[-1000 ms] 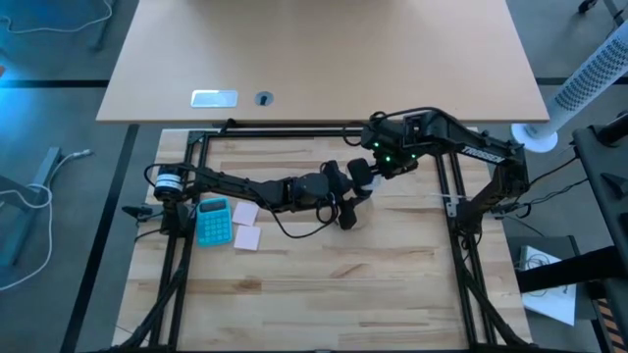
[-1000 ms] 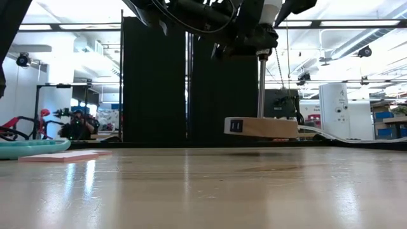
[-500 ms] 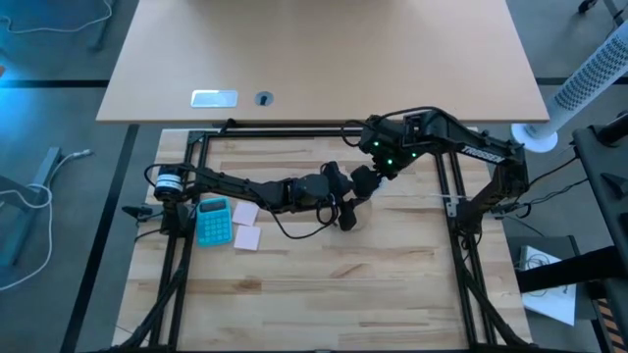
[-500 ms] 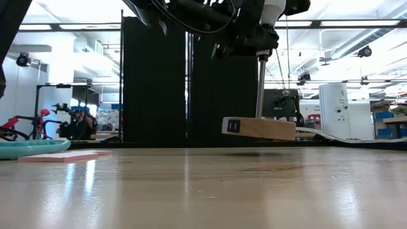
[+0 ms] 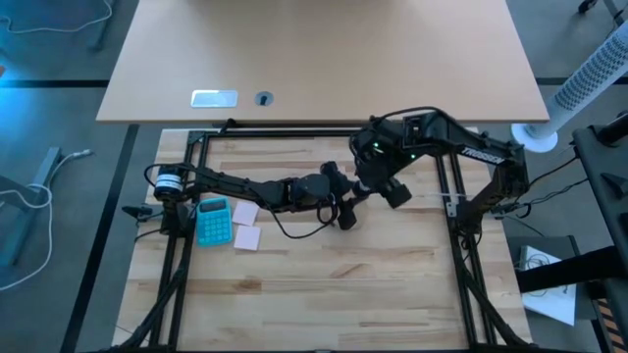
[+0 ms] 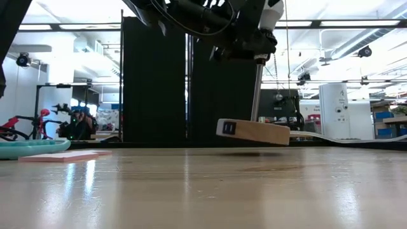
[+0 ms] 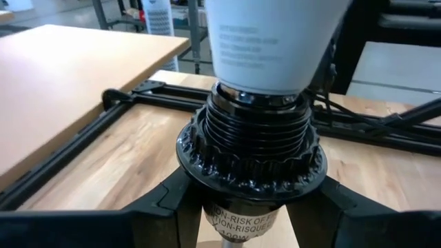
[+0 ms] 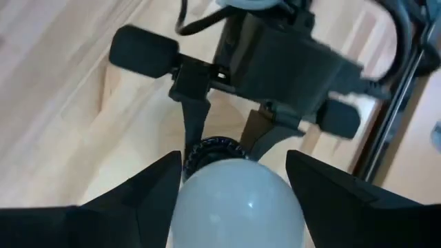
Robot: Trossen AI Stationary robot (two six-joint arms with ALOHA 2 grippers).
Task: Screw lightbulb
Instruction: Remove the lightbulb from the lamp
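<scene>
So the whole lamp base is off the bench (image 6: 203,191) here: the left tool (image 7: 248,207) is clamped tight on the neck just under the black socket (image 7: 249,148), and in the low view the wooden base (image 6: 253,131) hangs in the air on its thin rod (image 6: 257,92), tilted a bit with one end lower. My read is the left arm is holding the socket up and steady so it can't spin or slide while the other arm does the twisting. The lightbulb (image 8: 238,203) sits right on top of that socket, its threaded base (image 7: 256,124) partly down in the black collar, with just a thin shiny band showing above the rim (so I'd guess it's not fully screwed home yet). The right tool (image 8: 234,196) comes at it from above, its two dark fingers (image 8: 148,189) sitting either side of the white globe and closed about halfway onto it, so it looks like a grip on the bulb rather than a hover. Off to the left side of the bench there's a teal calculator (image 5: 213,222) and a couple of pink sticky notes (image 5: 245,236), well apart from the action and not involved
</scene>
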